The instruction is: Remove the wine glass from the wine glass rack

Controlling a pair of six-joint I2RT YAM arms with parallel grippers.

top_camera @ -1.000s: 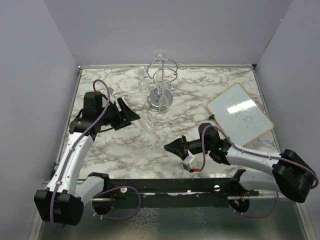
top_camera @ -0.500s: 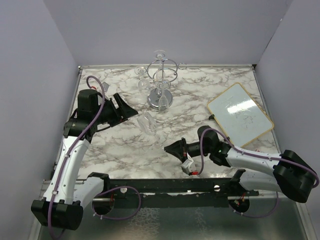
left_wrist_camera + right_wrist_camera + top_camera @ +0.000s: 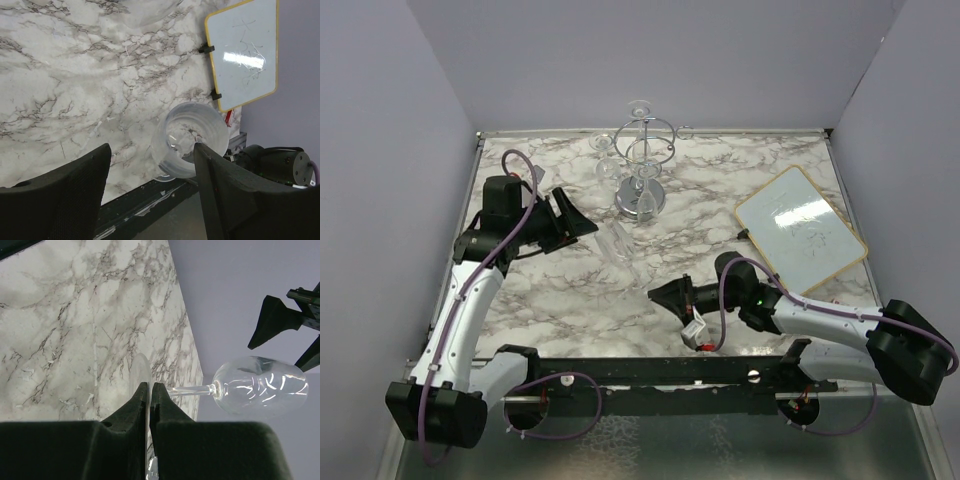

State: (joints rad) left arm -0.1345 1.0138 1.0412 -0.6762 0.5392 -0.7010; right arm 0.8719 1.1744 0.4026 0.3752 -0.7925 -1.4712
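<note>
Left gripper (image 3: 582, 222) stands spread wide; right gripper (image 3: 149, 387), arm low, pinches the wine glass (image 3: 260, 390) foot.

whiteboard (image 3: 801, 228): flat, right side, yellow frame (faint scribbles) | marble tabletop (image 3: 720, 190): white, grey-veined

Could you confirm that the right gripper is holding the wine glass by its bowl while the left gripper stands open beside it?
Not quite. The right gripper is shut on the thin flat foot of the wine glass, not on its bowl, as the right wrist view shows. The left gripper does stand open beside it.
</note>
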